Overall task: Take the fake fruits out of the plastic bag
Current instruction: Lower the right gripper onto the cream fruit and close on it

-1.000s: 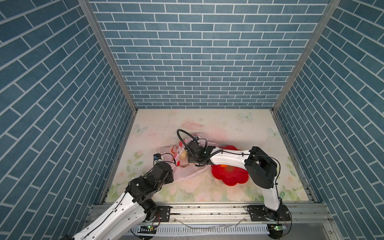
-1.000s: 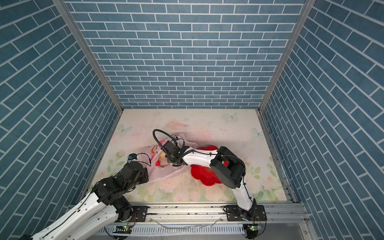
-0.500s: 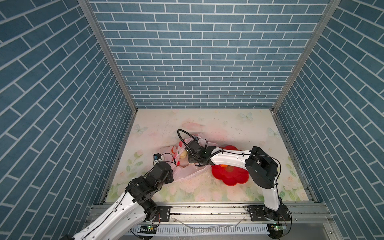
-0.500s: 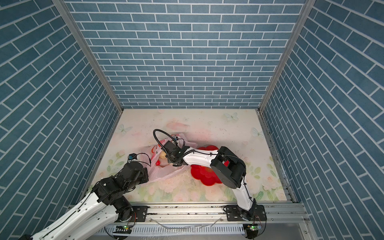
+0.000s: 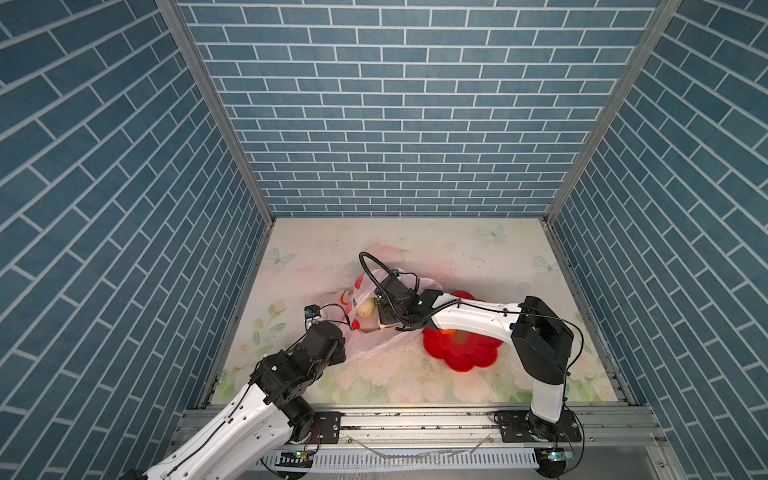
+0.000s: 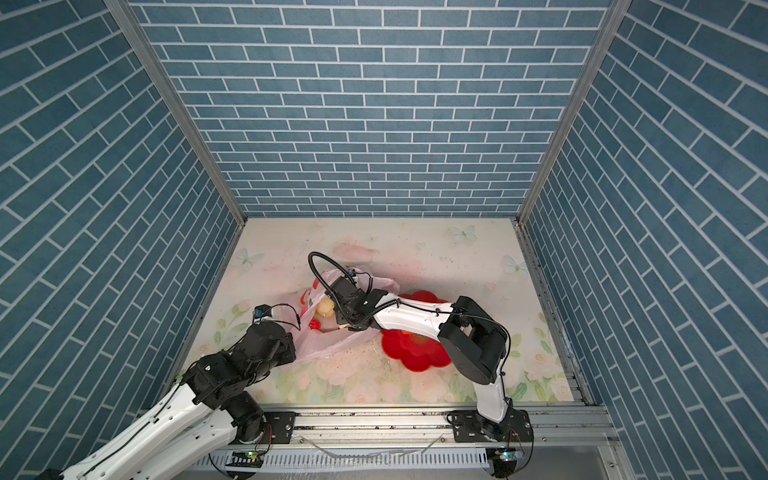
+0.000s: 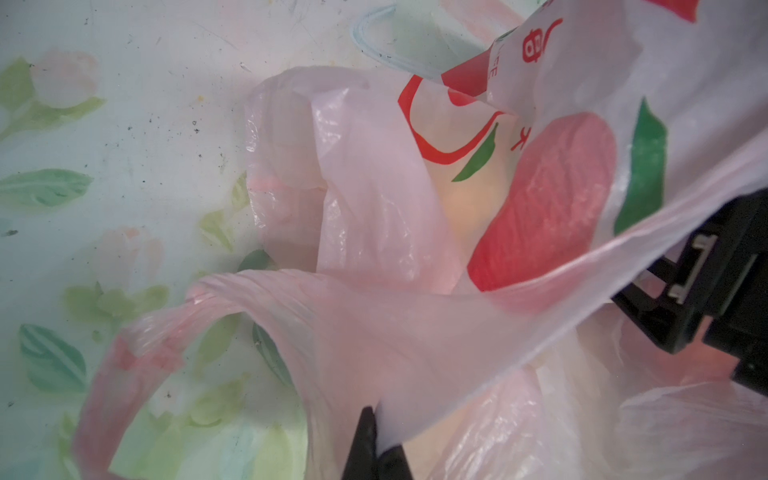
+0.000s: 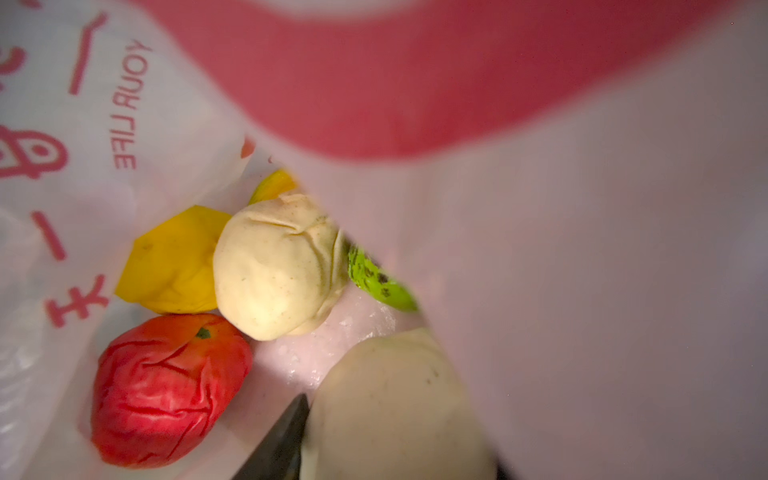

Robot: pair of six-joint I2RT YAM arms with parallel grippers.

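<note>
Right wrist view, contents of the plastic bag (image 8: 582,291): near cream lump (image 8: 395,407), second cream lump (image 8: 278,266), wrinkled red fruit (image 8: 166,386), yellow fruit (image 8: 174,266) and green fruit (image 8: 374,282), all but the first lying on the bag's floor.

Right gripper (image 5: 383,316): reached into the bag's mouth. One dark finger (image 8: 282,440) touches the near cream lump, and the jaws hold the lump.

Left gripper (image 7: 376,428): closed tight on the bag's rim, holding the mouth up.

Location: the bag lies left of the bench's (image 5: 457,257) middle, nearer the front edge. A red dish (image 5: 461,353) sits just beside it, carrying what looks like an orange fruit (image 5: 446,331).

Change over the last second: the right arm has shifted in both top views. Left arm, bag and dish lie much as before, and the near cream lump has been lifted a little.

Judgement: at least five fruits remain to remove, with the near cream lump likely next.
</note>
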